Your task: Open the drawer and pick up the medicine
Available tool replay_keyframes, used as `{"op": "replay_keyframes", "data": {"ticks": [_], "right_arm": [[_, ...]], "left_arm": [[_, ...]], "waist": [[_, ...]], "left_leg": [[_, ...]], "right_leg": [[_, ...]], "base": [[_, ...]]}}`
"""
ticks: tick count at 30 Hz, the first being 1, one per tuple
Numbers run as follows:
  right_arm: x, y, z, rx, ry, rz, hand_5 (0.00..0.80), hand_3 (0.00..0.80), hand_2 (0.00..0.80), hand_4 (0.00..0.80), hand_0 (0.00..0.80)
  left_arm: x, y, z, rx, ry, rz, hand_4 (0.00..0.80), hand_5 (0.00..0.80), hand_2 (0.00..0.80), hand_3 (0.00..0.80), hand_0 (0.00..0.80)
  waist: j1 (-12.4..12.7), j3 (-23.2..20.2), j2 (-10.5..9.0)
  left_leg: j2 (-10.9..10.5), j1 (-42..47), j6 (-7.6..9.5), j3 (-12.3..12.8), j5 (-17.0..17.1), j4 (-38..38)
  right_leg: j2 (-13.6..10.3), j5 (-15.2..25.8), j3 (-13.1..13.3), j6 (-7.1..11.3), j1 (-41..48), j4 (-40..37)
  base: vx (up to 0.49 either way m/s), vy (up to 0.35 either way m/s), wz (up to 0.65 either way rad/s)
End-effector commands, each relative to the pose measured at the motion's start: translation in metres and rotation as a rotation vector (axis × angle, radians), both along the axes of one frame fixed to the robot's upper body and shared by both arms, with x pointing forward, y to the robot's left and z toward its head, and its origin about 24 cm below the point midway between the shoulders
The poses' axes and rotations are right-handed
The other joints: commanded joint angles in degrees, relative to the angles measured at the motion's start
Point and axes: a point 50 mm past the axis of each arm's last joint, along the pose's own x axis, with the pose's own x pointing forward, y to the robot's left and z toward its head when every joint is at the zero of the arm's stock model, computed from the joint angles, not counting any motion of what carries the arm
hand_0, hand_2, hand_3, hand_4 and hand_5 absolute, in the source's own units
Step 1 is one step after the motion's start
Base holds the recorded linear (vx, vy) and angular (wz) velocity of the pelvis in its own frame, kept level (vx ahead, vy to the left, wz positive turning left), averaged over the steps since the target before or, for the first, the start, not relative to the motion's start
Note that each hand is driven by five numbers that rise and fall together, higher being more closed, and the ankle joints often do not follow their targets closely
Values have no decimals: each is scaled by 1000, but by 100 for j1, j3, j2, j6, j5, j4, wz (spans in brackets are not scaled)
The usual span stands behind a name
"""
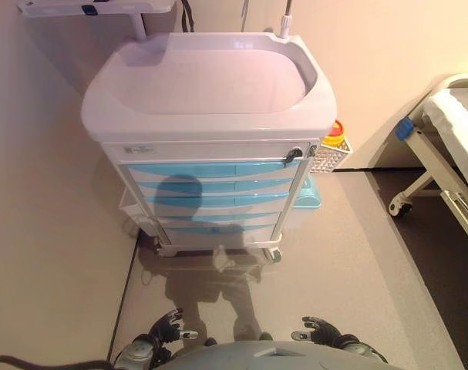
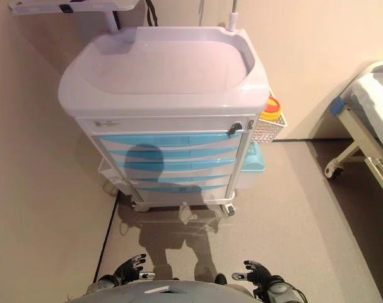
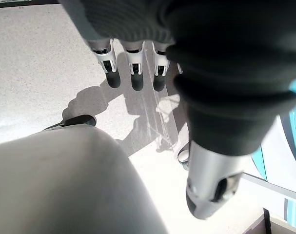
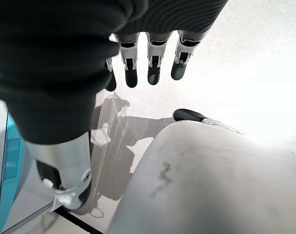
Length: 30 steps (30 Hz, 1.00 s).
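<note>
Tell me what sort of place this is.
Most likely a hospital or clinic room. A wheeled medical cart with blue drawers stands against the wall, a yellow and red container sits in its side basket, and a hospital bed on castors stands to the right.

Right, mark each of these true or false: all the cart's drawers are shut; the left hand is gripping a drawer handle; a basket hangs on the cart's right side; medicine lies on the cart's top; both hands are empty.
1. All drawers of the cart are shut: true.
2. The left hand grips a handle: false, it hangs low, clear of the cart.
3. A basket hangs on its right side: true.
4. Medicine lies on top: false, none shows there.
5. Both hands, with the right hand, are empty: true.
</note>
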Motion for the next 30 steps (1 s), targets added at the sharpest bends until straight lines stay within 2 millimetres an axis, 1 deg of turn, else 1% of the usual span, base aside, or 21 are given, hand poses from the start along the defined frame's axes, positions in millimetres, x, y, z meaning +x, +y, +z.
{"op": "replay_keyframes", "data": {"ticks": [1,9,16,22,27,30], "right_arm": [[17,14,2,19,-49,61,0,0,0,0,0],[17,11,2,22,-44,51,0,0,0,0,0],[14,13,1,16,-41,55,0,0,0,0,0],[13,13,1,10,-38,65,0,0,0,0,0],[21,11,4,-17,-75,67,0,0,0,0,0],[32,10,7,-44,-121,66,0,0,0,0,0]], "left_arm": [[16,-27,-1,-85,-32,-6,0,0,0,0,0],[16,-22,0,-62,-38,30,0,0,0,0,0],[13,-19,-1,-15,-37,38,0,0,0,0,0],[15,-19,0,-5,-60,50,0,0,0,0,0],[21,-18,3,-2,-96,67,0,0,0,0,0],[31,-17,7,-5,-137,76,0,0,0,0,0]], "waist": [[2,21,-39],[-4,58,-26],[3,121,-21],[14,197,1],[26,361,33],[29,575,61]], "left_leg": [[-444,-171,170,-465,-369,87],[-445,-113,183,-474,-396,97],[-475,-138,213,-493,-430,185],[-496,-177,232,-493,-427,190],[-538,-397,285,-463,-468,395],[-561,-663,334,-419,-487,610]], "right_leg": [[117,-276,-289,191,39,403],[123,-319,-271,174,69,453],[77,-356,-284,169,54,551],[30,-332,-315,192,3,563],[-49,-356,-311,205,-245,789],[-105,-363,-309,216,-561,1046]], "base": [[0,0,0],[4,0,0],[13,-1,0],[0,0,0],[0,0,0],[-91,21,-2]]}}
